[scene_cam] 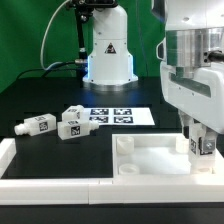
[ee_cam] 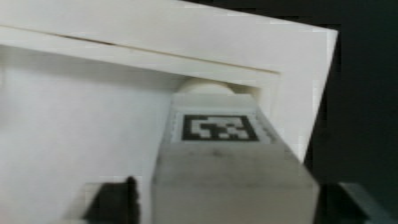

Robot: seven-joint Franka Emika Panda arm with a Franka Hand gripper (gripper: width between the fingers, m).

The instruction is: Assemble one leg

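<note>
Tool [scene_cam: 200, 147] open around stubby white plastic tagged leg [ee_cam: 222, 150], standing upright on flat white square tabletop's [scene_cam: 150, 160] corner, likely for socket insertion.

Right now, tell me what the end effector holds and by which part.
The end effector holds nothing; its open fingers are around a leg standing upright on the tabletop.

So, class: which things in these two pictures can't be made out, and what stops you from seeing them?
- Gripper, exterior view: the leg between the fingers hides part of it.
- Leg's upper end, wrist view: cut off by the frame edge.
- Corner socket under the leg, both views: hidden by the leg.
- Loose legs, exterior view: tags too small to read.
- Tabletop: its near part is cut off by the picture's edge.
</note>
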